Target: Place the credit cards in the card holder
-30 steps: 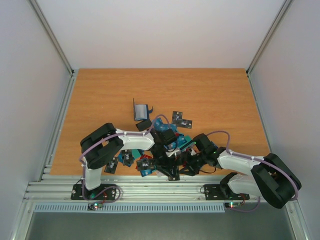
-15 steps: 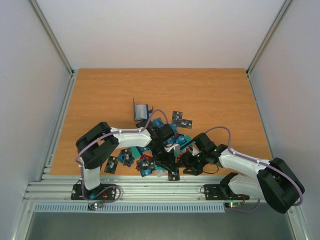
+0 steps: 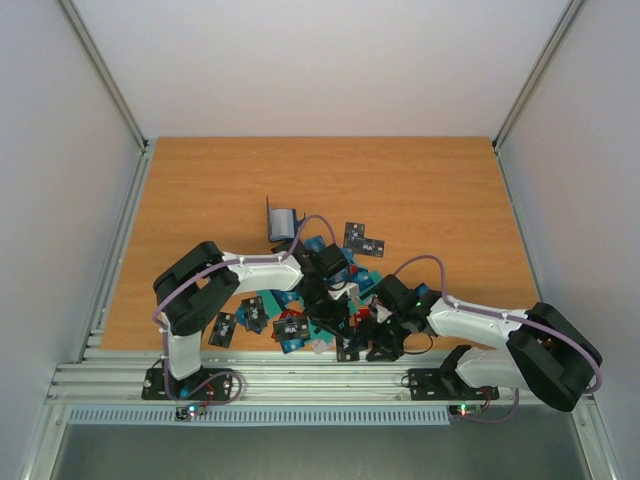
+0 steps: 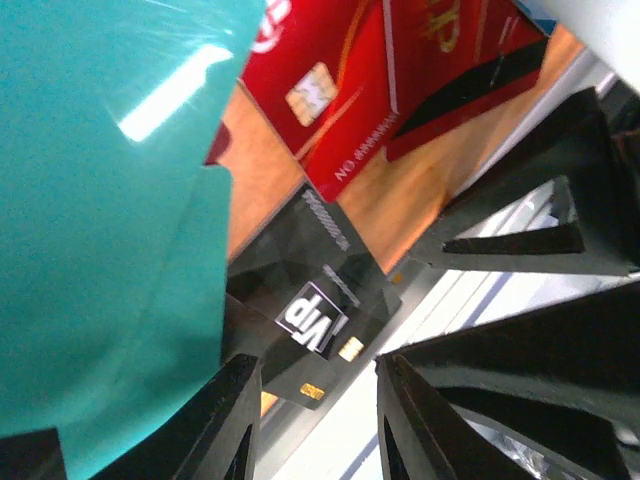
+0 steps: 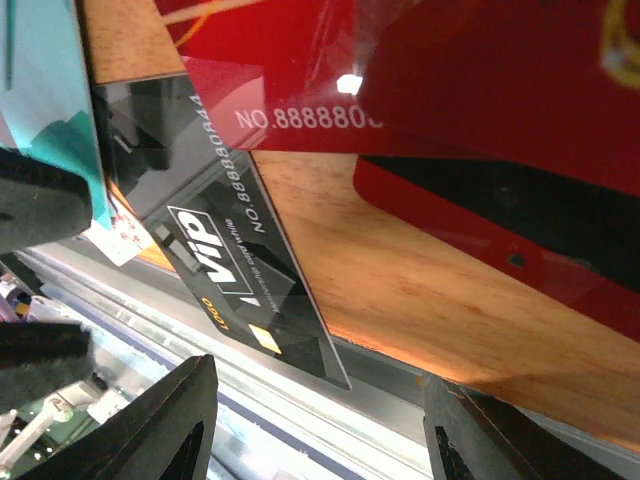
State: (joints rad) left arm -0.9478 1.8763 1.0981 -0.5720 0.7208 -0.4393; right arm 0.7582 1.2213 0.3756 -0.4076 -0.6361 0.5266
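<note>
Wood-grain table [image 3: 430, 190] w/ credit cards [image 3: 362, 240], white walls [image 3: 320, 60], prob. aluminium rail [image 3: 300, 378] nearside.

Overhead view looks down from behind; both wrist views, very close, share the black card [image 4: 318, 312].

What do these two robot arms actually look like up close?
The left arm and right arm match: chunky black joints, white links between, a lilac cable looping along each. Fingers are black, angular wedges. Small green and red lights glow at the bases.
</note>
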